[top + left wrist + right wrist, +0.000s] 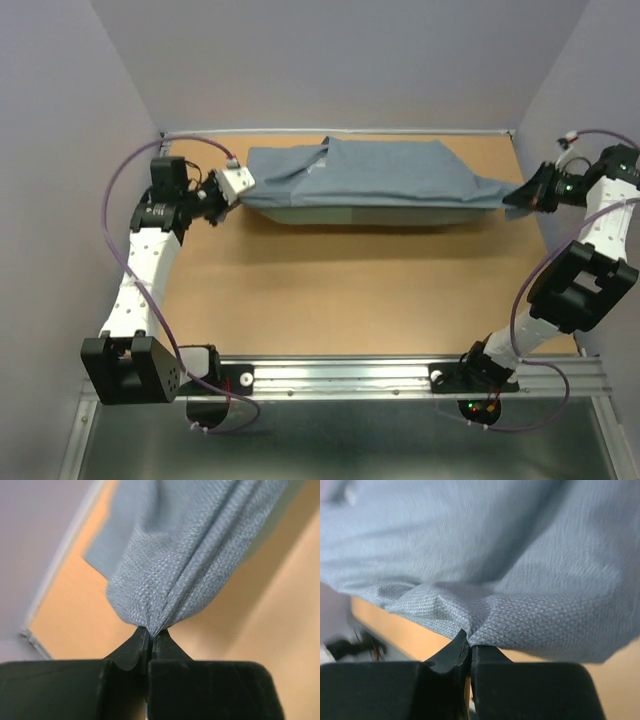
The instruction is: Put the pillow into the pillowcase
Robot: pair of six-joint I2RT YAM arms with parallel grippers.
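Observation:
The pillowcase (370, 170) hangs stretched between my two grippers over the far part of the tan table, grey-blue side up. A strip of green and tan shows along its near underside (330, 215). It looks bulky and sags in the middle. The pillow is hidden in every view. My left gripper (246, 194) is shut on the case's left end, pinching bunched grey-blue cloth (170, 580) at the fingertips (151, 632). My right gripper (514, 199) is shut on the right end, with cloth (520, 615) gathered at its fingertips (470, 641).
Lilac-grey walls (330, 60) close in the table at the back and both sides. The right arm's elbow (580, 285) stands near the right wall. A metal rail (400, 378) runs along the near edge. Bare tan table (330, 290) lies in front of the case.

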